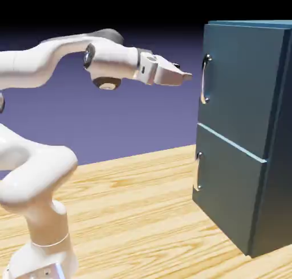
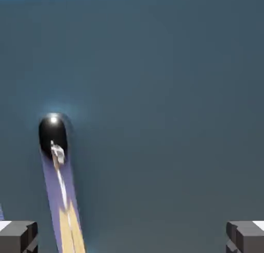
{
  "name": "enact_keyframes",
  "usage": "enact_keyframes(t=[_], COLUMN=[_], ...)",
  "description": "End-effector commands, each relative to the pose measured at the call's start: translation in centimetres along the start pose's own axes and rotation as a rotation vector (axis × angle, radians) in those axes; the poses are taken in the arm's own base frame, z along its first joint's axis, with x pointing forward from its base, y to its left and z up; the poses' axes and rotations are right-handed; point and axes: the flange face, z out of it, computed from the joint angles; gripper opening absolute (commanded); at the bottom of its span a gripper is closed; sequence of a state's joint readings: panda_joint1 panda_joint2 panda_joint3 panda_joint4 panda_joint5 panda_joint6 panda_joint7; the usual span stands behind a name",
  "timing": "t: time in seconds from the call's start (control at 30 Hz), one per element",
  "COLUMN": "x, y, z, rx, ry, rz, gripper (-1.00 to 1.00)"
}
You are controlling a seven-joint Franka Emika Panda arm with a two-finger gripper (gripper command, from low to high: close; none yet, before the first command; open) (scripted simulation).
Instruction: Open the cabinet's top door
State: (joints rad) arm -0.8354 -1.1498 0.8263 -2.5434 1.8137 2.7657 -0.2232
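- The tabletop [image 1: 142, 215] is pale, yellowish wood with long grain lines running across its planks.
- Its far edge runs as a slanted line, rising toward the exterior view's right.
- Behind it hangs a plain blue-violet backdrop [image 1: 125, 118], lighter low down and fading to black at the top.
- The light is soft and even, leaving only faint shading on the wood.

Arm [image 1: 40, 175]: white, rising from the exterior view's lower left, elbow bent, forearm reaching level toward the right.
Wrist: roughly horizontal.
Tool [image 1: 183, 76]: pointing right, empty.
Fingertips [image 2: 18, 235]: grey, spread wide apart.
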Motion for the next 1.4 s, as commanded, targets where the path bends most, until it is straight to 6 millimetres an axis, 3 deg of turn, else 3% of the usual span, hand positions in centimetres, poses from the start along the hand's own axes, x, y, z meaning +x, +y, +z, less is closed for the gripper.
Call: enact_keyframes(t=[0.0, 0.23, 0.43, 0.5, 0.67, 0.7, 0.73, 1.07, 1.37], x=[-0.4, -3.6, -6.4, -6.4, -6.0, -6.0, -6.0, -2.5, 1.6], y=[-0.1, -0.1, 1.2, 1.2, 0.5, 0.5, 0.5, 4.9, 9.3], z=[0.3, 2.9, 6.2, 6.2, 11.1, 11.1, 11.1, 3.9, -0.6], rx=[0.011, 0.082, 0.132, 0.133, 0.133, 0.133, 0.133, 0.329, 0.490], ry=[0.008, 0.057, 0.098, 0.099, 0.099, 0.099, 0.099, -0.120, -0.300], rz=[-0.005, -0.051, -0.096, -0.096, -0.096, -0.096, -0.096, -0.120, -0.138], gripper=[0.00, 0.00, 0.00, 0.00, 0.00, -1.00, -1.00, -1.00, -1.00])
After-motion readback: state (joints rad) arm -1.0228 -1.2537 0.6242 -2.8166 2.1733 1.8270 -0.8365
